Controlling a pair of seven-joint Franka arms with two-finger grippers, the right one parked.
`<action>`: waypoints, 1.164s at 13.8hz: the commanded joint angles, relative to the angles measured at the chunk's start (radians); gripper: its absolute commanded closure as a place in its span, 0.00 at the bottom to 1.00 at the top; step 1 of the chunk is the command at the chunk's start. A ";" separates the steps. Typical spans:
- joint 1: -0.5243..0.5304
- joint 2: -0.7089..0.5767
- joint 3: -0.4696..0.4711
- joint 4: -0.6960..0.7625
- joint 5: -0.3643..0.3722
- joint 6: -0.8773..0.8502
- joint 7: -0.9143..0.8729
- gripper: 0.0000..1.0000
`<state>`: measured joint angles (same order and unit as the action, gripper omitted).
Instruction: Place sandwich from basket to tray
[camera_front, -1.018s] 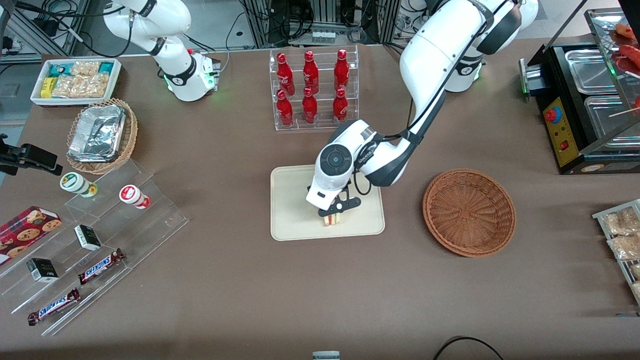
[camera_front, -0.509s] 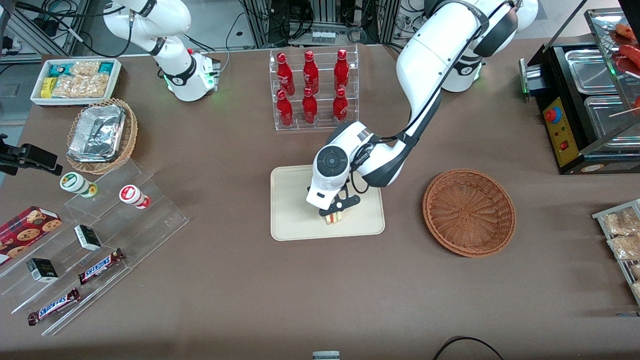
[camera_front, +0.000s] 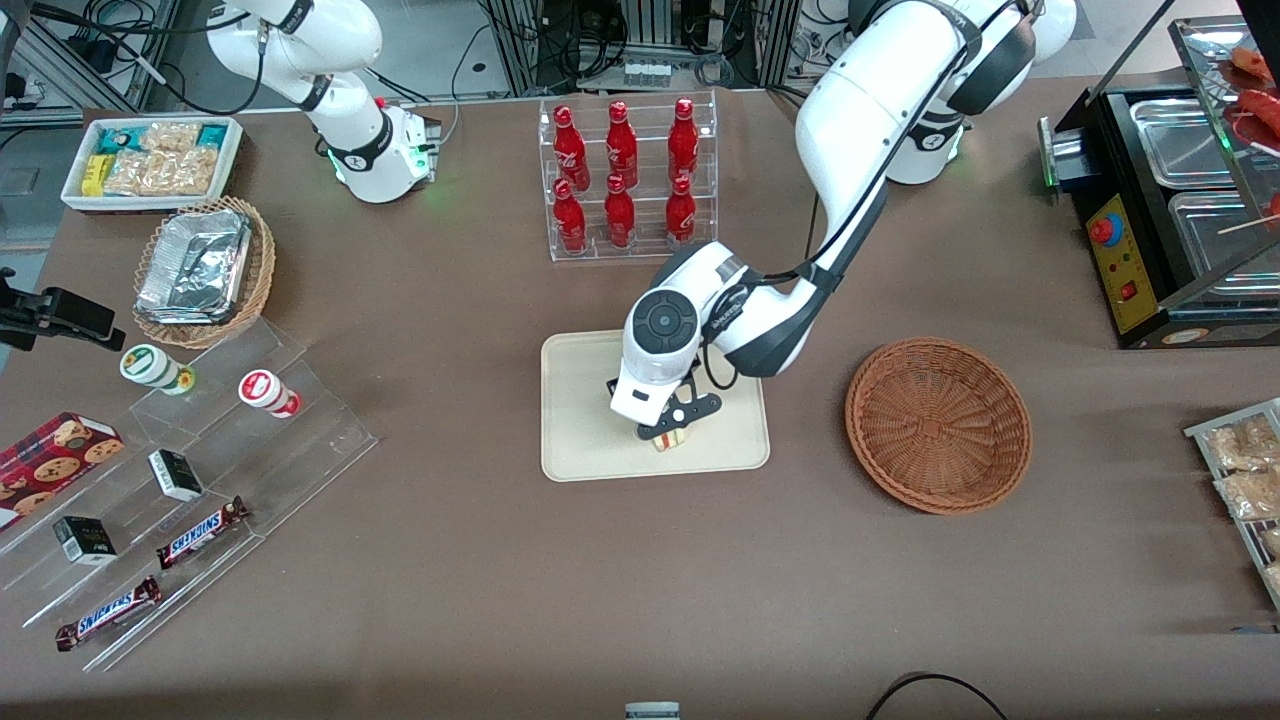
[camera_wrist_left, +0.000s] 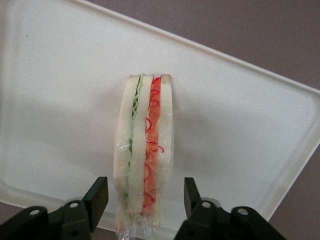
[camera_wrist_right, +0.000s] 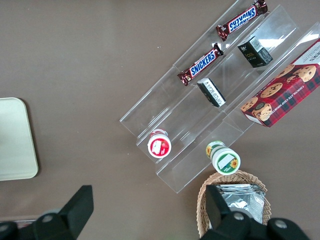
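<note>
Sandwich (camera_wrist_left: 142, 150) stands on its edge on the tray (camera_front: 580, 440), with its layered side of green and red filling turned up toward the wrist camera. It sits between the two fingers of the gripper (camera_wrist_left: 145, 197), with a gap of bare tray showing on each side of it: the fingers (camera_wrist_left: 98, 195) are spread and neither one touches the bread. In the front view the gripper (camera_front: 668, 432) hangs low over the part of the tray nearer the front camera, and only a pale corner of the sandwich (camera_front: 668, 441) peeks out beneath it.

The basket (camera_front: 938, 424) lies on the brown table (camera_front: 500, 580) beside the tray, toward the working arm's end, well apart from the gripper, and nothing shows inside it. A clear rack of red bottles (camera_front: 625, 175) stands farther from the front camera than the tray.
</note>
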<state>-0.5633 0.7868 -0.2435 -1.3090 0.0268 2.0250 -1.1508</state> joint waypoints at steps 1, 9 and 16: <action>0.003 -0.029 0.006 0.103 0.019 -0.139 0.011 0.00; 0.257 -0.164 0.009 0.122 0.016 -0.385 0.462 0.00; 0.459 -0.415 0.010 -0.156 0.016 -0.388 0.877 0.00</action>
<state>-0.1339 0.4850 -0.2246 -1.3444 0.0390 1.6295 -0.3498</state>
